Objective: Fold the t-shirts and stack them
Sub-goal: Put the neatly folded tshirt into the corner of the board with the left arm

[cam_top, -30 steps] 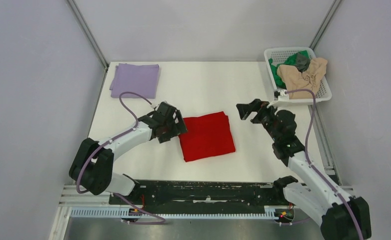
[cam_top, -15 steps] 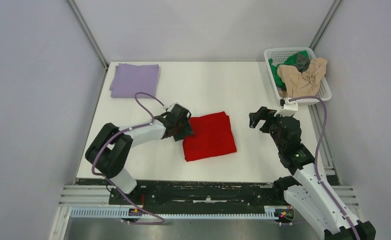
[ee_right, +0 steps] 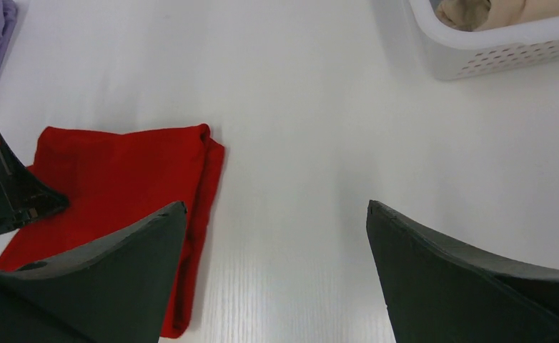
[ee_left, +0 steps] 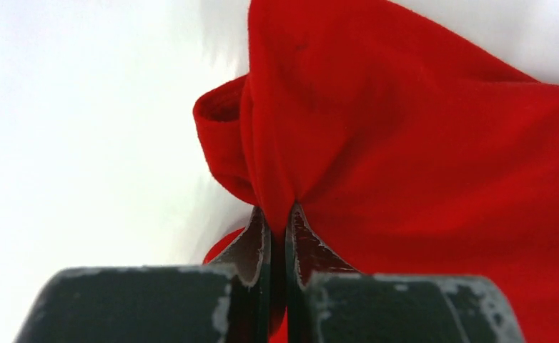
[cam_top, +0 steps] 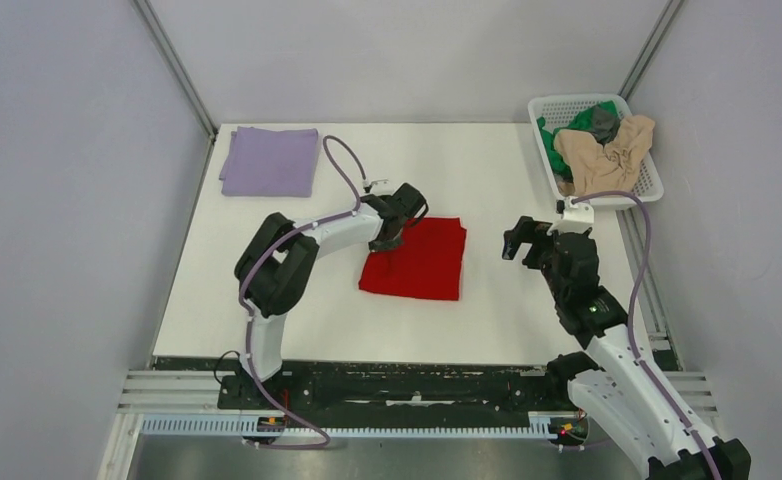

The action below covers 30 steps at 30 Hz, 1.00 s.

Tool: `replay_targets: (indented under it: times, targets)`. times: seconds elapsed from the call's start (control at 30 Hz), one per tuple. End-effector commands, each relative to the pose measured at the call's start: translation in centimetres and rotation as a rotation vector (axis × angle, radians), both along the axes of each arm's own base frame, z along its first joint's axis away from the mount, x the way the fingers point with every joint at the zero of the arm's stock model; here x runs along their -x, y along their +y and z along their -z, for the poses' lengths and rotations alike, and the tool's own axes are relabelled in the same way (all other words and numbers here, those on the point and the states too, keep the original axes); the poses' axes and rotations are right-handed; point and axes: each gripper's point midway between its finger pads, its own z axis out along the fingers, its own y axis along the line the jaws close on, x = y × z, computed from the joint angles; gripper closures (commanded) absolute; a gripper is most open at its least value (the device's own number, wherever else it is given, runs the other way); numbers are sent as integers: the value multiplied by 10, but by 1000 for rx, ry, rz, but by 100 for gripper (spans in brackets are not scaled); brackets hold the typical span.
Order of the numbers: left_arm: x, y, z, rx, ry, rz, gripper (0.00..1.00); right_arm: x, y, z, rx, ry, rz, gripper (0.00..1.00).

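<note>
One folded bright-red t-shirt (cam_top: 422, 262), left edge bunched in pinching left gripper (ee_left: 277, 218); right gripper (ee_right: 276, 207) spread wide.

Open counter (cam_top: 487, 165) is found between the red shirt (cam_top: 422, 265) and the basket (cam_top: 567, 98) (far right corner).

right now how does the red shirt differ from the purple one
The red shirt sits mid-table; the lavender shirt lies at the far left corner. The left end effector is shut on the red shirt's left edge, bunching it; the lavender shirt is untouched and flat. Both are folded into rough rectangles on the table.
</note>
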Motion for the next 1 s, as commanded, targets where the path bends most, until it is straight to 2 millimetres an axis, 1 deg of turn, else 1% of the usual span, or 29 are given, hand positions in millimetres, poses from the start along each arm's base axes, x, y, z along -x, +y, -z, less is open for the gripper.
replay_targets:
  times: [0.0,0.17,0.3,0.4,0.47,0.57,0.73,0.83,0.97]
  targets:
    - [-45,66,-25,-380,-69,23,98,-7,-10,-8,37,-30,49,2]
    - [-107,105,-82,-599,-209,41,98,-11,-13,1,55,-13,72,2]
    - [-148,133,-116,-693,-284,64,98,-14,-16,10,82,15,85,2]
    - [-176,152,-142,-766,-335,94,98,-16,-18,16,102,34,95,2]
    - [-190,165,-158,-810,-357,83,98,-17,-20,20,118,47,98,2]
    - [-208,184,-175,-852,-383,77,98,-18,-22,25,135,63,108,2]
    - [-232,202,-202,-904,-421,75,98,-19,-27,30,168,83,128,2]
    - [-241,211,-214,-910,-432,58,98,-20,-29,31,176,86,136,2]
    - [-247,223,-230,-904,-452,38,98,-19,-32,31,188,92,150,2]
